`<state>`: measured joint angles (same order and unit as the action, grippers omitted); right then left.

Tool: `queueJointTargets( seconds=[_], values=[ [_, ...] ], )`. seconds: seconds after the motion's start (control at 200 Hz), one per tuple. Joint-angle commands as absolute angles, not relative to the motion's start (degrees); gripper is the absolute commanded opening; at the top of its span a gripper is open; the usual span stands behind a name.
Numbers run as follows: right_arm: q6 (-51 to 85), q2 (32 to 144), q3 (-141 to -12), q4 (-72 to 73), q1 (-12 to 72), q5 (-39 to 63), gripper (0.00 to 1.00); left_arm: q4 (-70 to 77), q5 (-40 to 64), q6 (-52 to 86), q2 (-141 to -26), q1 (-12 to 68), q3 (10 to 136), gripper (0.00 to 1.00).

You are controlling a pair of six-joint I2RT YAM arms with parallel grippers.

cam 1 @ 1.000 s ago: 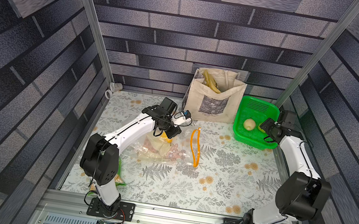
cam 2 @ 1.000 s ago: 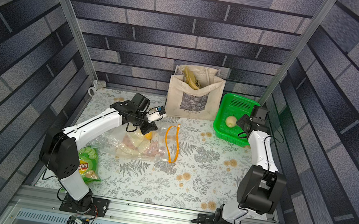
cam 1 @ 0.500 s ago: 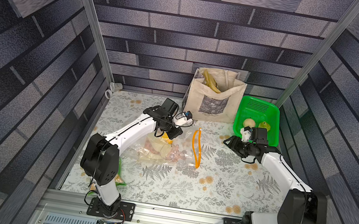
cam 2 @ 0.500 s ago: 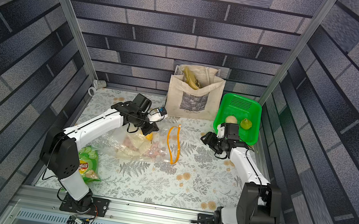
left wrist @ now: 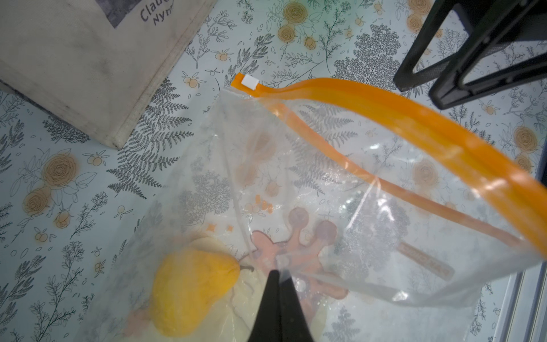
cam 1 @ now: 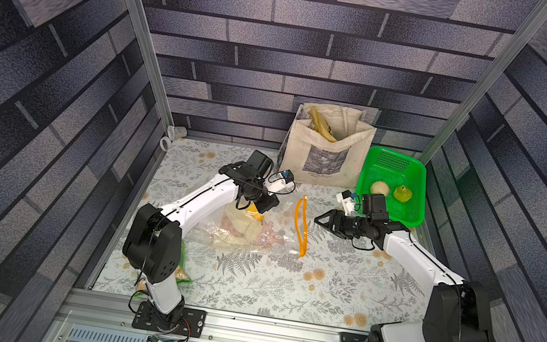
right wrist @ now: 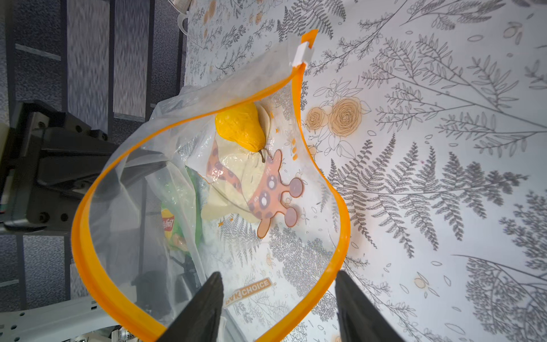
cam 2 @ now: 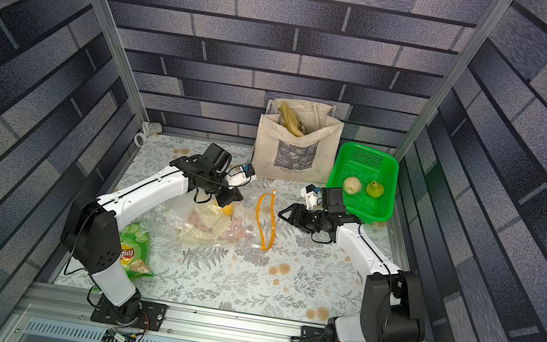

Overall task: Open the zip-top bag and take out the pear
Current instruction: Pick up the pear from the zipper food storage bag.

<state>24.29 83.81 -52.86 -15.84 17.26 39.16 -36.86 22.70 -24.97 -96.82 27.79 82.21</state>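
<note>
The clear zip-top bag (cam 1: pixel 253 239) lies on the floral table, its orange zip strip (cam 1: pixel 300 226) parted into an open loop. A yellow pear (right wrist: pixel 241 127) lies inside, deep in the bag, over a giraffe print. My left gripper (left wrist: pixel 278 274) is shut on a fold of the bag's plastic right beside the pear (left wrist: pixel 189 293). My right gripper (right wrist: pixel 278 278) is open and faces the bag's mouth, with one lip of the zip strip (right wrist: pixel 331 284) showing between its fingers. In both top views the right gripper (cam 2: pixel 283 214) sits just right of the strip.
A green basket (cam 1: pixel 413 171) at the back right holds a green pear (cam 1: pixel 402 193) and a pale round fruit (cam 1: pixel 379 187). A beige tote bag (cam 1: pixel 326 154) stands against the back wall. A green crisp packet (cam 2: pixel 132 253) lies by the left arm's base.
My right arm swung from over the green basket to the bag's mouth, leaving the green pear in the basket, and its jaws narrowed a little. The left arm held still.
</note>
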Motion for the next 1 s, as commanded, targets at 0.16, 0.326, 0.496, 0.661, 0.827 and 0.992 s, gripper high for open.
queueJointTargets(
  seconds=[0.16, 0.326, 0.496, 0.661, 0.827, 0.992],
  values=[
    [26.15, 88.85, -52.66, -4.53, 24.51, 38.53, 0.58, -38.15, 24.51, -23.56, -94.7, 28.65, 83.76, 0.01],
    [29.05, 93.49, -52.61, 0.51, 27.6, 37.7, 0.57, -37.85, 24.44, -23.0, -94.57, 28.65, 83.81, 0.01],
    [33.72, 95.13, -50.54, 7.43, 30.72, 34.93, 0.57, -37.55, 24.56, -21.14, -94.69, 27.97, 84.4, 0.01],
    [36.99, 95.77, -48.55, 12.23, 33.07, 33.23, 0.56, -37.0, 25.66, -20.29, -94.57, 27.42, 84.31, 0.0],
    [38.46, 98.61, -48.29, 15.83, 34.77, 33.21, 0.57, -37.13, 25.88, -20.84, -94.21, 27.42, 84.17, 0.01],
    [39.33, 102.69, -50.65, 18.98, 36.03, 33.19, 0.6, -36.53, 26.37, -21.65, -93.08, 27.42, 83.41, 0.02]
  ],
)
